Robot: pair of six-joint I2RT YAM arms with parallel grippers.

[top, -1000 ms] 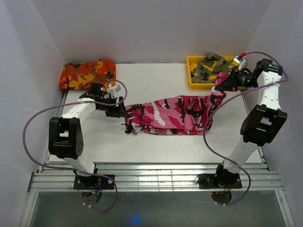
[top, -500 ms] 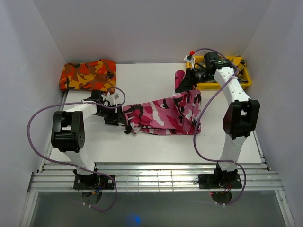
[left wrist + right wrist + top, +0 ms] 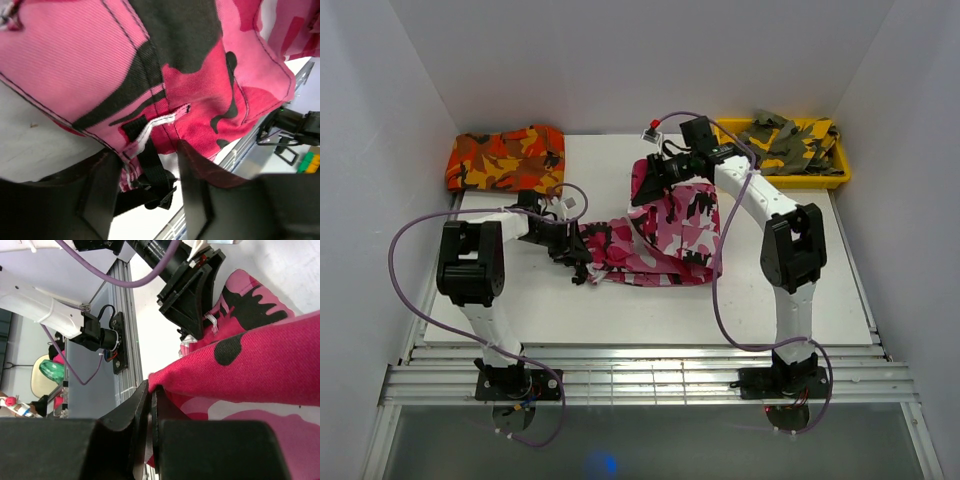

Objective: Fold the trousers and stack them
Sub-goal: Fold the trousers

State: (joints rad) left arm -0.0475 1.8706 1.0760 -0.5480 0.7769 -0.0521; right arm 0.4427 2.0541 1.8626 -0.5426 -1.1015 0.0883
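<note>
Two claws work on one pair of pink camouflage trousers [image 3: 670,235], which lies across the table [image 3: 620,300] between them. The right claw [image 3: 645,185] is pinched tight on one fabric edge and holds it raised, with the rest draping below it and toward the left claw [image 3: 582,248]. That claw's jaws stand partly apart, astride the waistband edge and its one black strap [image 3: 150,175]. One folded orange-red pair [image 3: 505,157] lies beyond the left claw. One yellow bin [image 3: 840,178] of olive-grey cloth [image 3: 785,143] sits behind the right claw's arm.

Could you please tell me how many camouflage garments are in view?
3: pink trousers mid-table, orange pair at the far left, olive-grey heap in the yellow bin, which may hide more.
</note>
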